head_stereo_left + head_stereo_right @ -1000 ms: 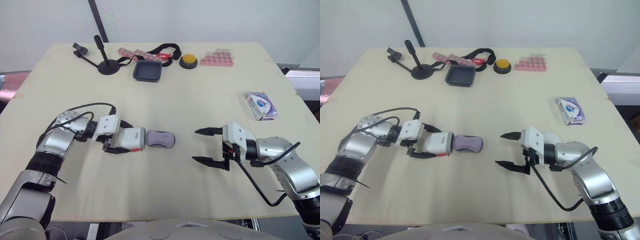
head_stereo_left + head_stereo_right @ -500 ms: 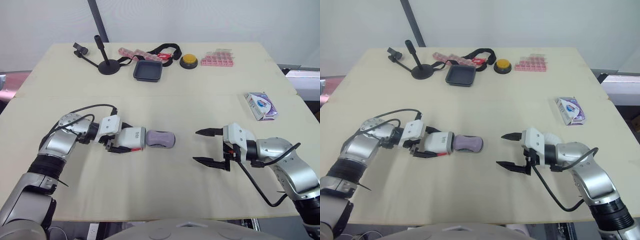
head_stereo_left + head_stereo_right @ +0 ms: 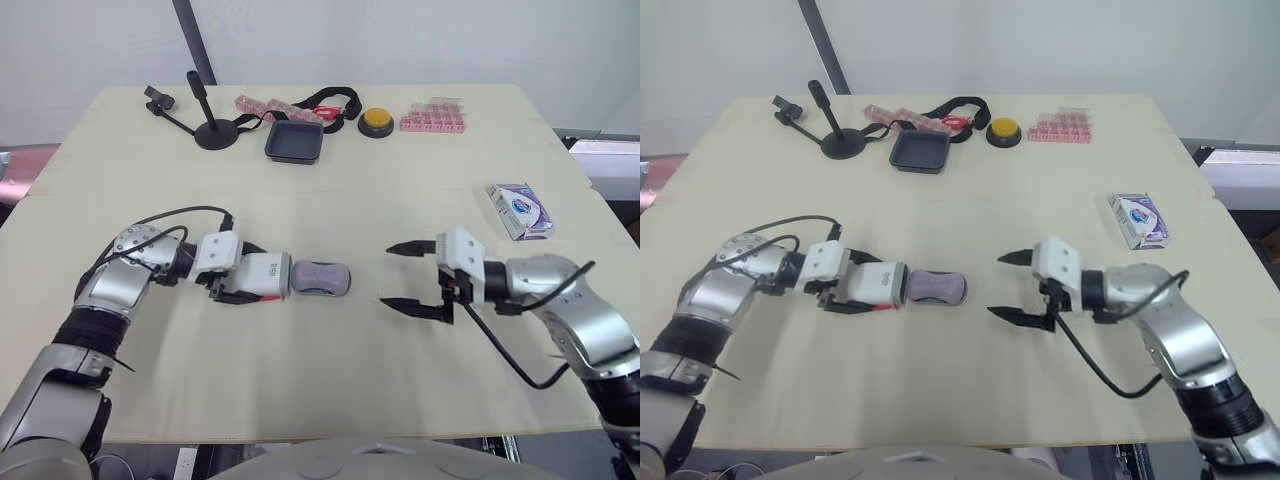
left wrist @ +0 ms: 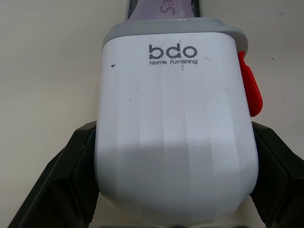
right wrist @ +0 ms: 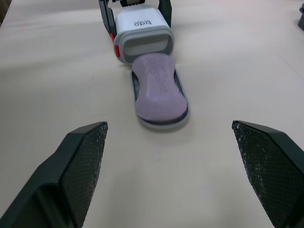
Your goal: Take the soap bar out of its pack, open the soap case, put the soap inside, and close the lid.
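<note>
Both ends covered at centre frame: the left gripper [image 3: 248, 281] clamps the white soap case [image 3: 268, 278], and the purple soap [image 3: 322, 277] juts lengthwise from it toward the wide-open right gripper [image 3: 388, 275], the nearer one, right of centre.

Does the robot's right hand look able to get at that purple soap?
Probably yes: the right hand is open and points at the purple soap, with nothing on the table between them; the left hand grips the white case.

lab: pale worktable [image 3: 330, 200], blank wall [image 3: 420, 40]
</note>
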Controlling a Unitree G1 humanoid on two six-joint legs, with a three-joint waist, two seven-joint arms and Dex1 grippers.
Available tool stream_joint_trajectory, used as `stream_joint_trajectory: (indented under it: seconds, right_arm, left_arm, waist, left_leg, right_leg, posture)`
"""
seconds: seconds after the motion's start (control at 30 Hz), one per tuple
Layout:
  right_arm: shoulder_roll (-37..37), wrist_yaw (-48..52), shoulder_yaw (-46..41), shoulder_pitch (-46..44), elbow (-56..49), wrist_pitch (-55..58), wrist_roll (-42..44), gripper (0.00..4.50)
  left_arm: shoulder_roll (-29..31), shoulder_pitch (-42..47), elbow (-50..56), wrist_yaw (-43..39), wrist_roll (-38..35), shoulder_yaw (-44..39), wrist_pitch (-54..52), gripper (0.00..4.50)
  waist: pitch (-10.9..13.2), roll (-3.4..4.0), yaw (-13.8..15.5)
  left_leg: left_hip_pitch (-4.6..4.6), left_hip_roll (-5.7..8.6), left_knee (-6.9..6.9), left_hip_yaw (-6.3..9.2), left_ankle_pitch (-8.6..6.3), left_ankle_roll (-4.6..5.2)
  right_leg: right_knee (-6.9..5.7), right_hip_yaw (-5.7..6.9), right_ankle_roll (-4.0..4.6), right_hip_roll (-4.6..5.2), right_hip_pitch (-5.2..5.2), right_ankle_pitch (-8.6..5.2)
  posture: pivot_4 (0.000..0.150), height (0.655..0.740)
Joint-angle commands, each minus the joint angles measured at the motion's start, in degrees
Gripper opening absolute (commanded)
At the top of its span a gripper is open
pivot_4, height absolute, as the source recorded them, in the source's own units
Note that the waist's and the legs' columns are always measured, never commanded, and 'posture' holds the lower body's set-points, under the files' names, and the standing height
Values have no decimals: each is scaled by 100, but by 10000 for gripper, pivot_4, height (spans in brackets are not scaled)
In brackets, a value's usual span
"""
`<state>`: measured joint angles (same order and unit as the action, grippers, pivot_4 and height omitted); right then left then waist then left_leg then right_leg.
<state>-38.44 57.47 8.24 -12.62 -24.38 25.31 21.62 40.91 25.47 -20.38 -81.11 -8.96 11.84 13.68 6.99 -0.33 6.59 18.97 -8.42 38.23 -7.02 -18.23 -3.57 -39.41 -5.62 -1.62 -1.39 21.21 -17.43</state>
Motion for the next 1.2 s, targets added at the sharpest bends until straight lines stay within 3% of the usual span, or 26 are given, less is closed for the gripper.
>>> stream_joint_trajectory:
  seconds: [0.03,0.33,0.77,1.2]
  right_arm:
    - [181,-424,444,-516,-424,637,-168,45000]
    - [783,-874,1868,-1608,170,1236,-1053,45000]
    - [1417,-908,2282,-2241,682,2102,-1143,45000]
    - [1582,-865,2715,-2314,1528,1619,-1634,45000]
  left_arm:
    - [110,115,-6,-47,-90,-189,99,34785]
    - [103,244,-112,-205,-119,-142,39,34785]
    - [183,130,39,-371,-145,-158,29,34785]
    - [206,-109,403,-254,-197,-198,-174,34785]
  waist:
    - [0,0,-10]
    - [0,0,-58]
    - [0,0,-167]
    - [0,0,-185]
  left_leg:
    - [0,0,1,0,0,0]
    - [-5,6,4,-14,1,-2]
    - [-4,6,5,-19,4,-6]
    - [-2,5,7,-18,5,-8]
  right_leg:
    - [-4,0,0,0,6,0]
    - [-65,5,0,2,42,0]
    - [-101,-2,2,4,61,0]
    - [-100,-3,9,3,59,0]
  posture:
    - [1500,7400]
    - [1500,7400]
    - [1500,7400]
    - [1500,7400]
